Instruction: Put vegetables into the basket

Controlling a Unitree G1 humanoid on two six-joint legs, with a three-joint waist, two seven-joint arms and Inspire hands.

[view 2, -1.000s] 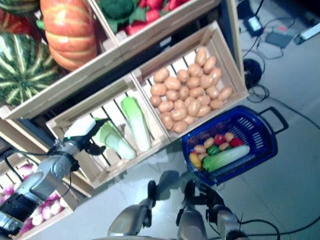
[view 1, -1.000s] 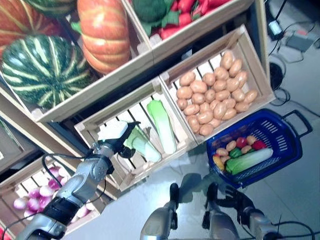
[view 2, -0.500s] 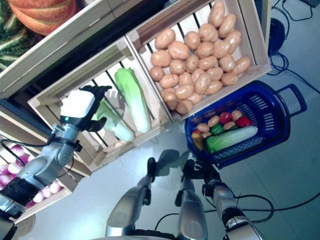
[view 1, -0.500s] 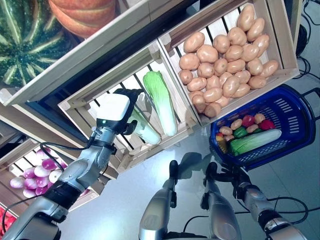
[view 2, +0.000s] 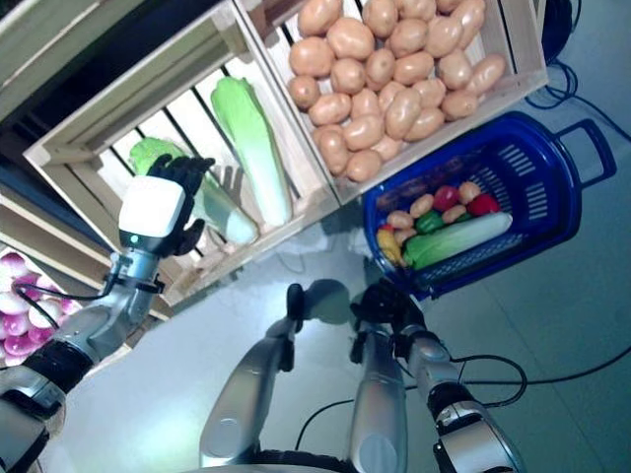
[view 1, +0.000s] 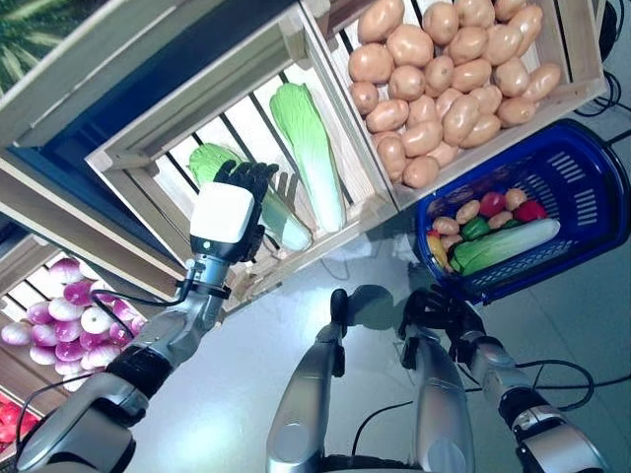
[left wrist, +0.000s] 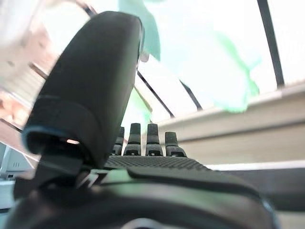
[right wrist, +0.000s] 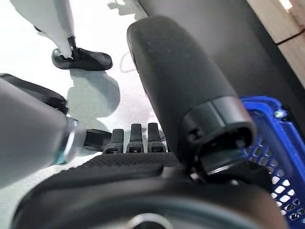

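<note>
My left hand (view 1: 234,195) reaches into a wooden crate (view 1: 120,158) of the stand. Its straight fingers lie over a pale green cabbage (view 1: 205,160); the hand is open. The left wrist view shows the straight fingers (left wrist: 145,140) with the cabbage (left wrist: 209,52) just past them. The blue basket (view 1: 584,197) stands on the floor at the right. It holds a long green-white cabbage (view 1: 508,246) and small red, green, yellow and brown vegetables. My right hand (view 1: 441,307) waits by the basket's near rim, open, with its fingers (right wrist: 136,138) straight.
A second long cabbage (view 1: 308,153) lies in the same crate, right of my left hand. Another crate (view 1: 572,94) stands just above the basket. A lower crate (view 1: 20,355) sits at the far left. Grey floor (view 1: 246,394) lies in front of the stand.
The camera has tilted down. My left hand has moved deeper into the crate, over the cabbage. My right hand stays by the basket's rim.
</note>
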